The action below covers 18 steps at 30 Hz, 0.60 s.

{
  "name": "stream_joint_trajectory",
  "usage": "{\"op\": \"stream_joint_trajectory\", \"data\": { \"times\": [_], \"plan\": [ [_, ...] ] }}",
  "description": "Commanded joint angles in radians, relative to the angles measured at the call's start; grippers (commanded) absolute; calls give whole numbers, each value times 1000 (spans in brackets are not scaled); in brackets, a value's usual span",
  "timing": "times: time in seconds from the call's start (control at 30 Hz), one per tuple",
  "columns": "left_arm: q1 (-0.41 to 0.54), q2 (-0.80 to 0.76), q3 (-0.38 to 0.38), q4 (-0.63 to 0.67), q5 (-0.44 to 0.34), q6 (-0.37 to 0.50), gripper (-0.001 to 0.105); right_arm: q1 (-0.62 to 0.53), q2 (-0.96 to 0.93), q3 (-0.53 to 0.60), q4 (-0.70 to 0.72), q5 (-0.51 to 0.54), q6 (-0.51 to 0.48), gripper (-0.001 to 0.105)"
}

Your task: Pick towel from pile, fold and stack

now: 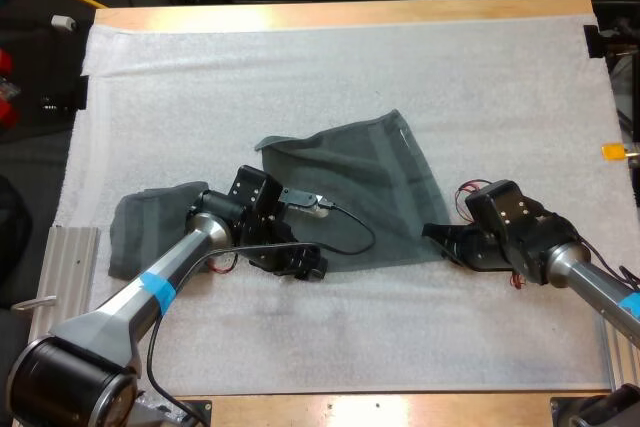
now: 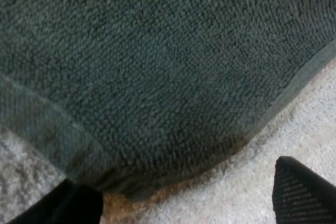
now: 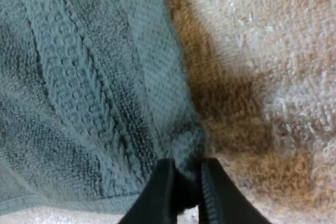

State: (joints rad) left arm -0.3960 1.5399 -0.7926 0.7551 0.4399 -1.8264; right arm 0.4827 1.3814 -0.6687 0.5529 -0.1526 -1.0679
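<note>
A dark grey-green towel (image 1: 355, 192) lies spread on the white mat, with its far left corner curled over. My left gripper (image 1: 303, 263) is at the towel's near left edge. In the left wrist view it (image 2: 184, 200) is open, its fingers (image 2: 302, 192) standing apart on the mat just short of the towel's hem (image 2: 157, 103). My right gripper (image 1: 441, 238) is at the towel's near right corner. In the right wrist view it (image 3: 185, 184) is shut on that corner of the towel (image 3: 89, 93).
Another dark towel (image 1: 140, 232) lies folded at the mat's left side, beside my left arm. The white mat (image 1: 330, 67) is bare at the back and along the front. A ribbed metal plate (image 1: 65, 267) sits at the table's left edge.
</note>
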Motion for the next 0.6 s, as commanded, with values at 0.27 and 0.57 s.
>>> {"op": "stream_joint_trajectory", "data": {
  "times": [0.27, 0.57],
  "plan": [
    [-5, 2, -1, -56, -4, -39, 64, 1, -8, -3, 13, -1, -13, 0],
    [-5, 2, -1, -77, -4, -61, 31, 1, -8, -3, 13, -1, -13, 0]
  ]
}}
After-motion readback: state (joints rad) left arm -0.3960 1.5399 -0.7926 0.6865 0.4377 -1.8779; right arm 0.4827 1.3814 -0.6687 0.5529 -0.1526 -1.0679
